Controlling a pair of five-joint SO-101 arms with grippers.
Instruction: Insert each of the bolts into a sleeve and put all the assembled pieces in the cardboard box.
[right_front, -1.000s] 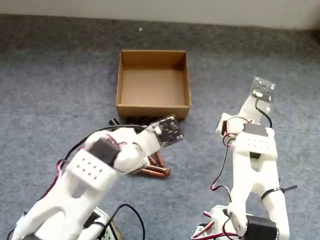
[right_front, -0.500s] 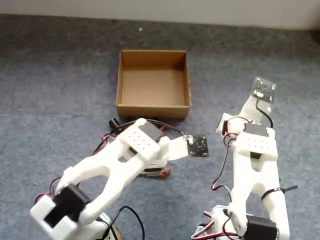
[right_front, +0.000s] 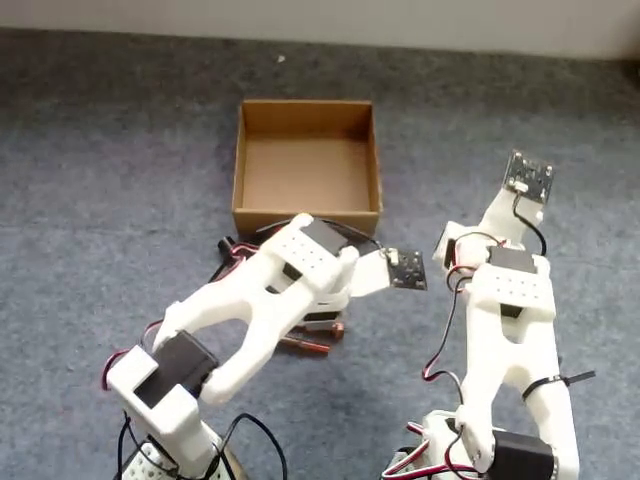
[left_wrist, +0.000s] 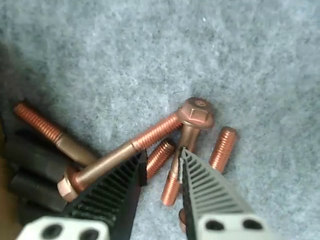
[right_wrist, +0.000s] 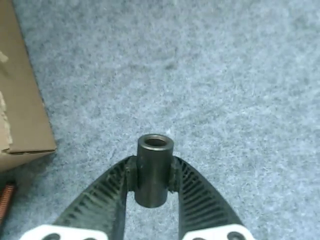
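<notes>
Here, your left gripper (left_wrist: 162, 161) hangs low over a loose heap of copper-coloured threaded metal bolts (left_wrist: 155, 132). Its two ribbed black jaws are only narrowly apart, and the tips stand on either side of a short threaded end (I cannot tell whether they press on it). The bolts lie crossed over each other on the grey carpet (left_wrist: 250, 60). One long bolt passes under the hexagonal flanged head (left_wrist: 198, 112) of another. Just beside the heap, at the edge of the left wrist view, lie several black tube-shaped sleeves (left_wrist: 30, 167).

Your right gripper (right_wrist: 152, 176) is closed on one black cylindrical sleeve (right_wrist: 154, 165). It holds it by the sides, and the open bore faces the camera. This sleeve is above bare carpet, near one corner of the open brown cardboard box (right_wrist: 20, 100).

In the high view the left arm (right_front: 270, 300) bends over the bolts (right_front: 308, 346), just in front of the box (right_front: 305, 220). The right arm (right_front: 510, 300) stands well apart from them, beside the box, which has nothing inside.
</notes>
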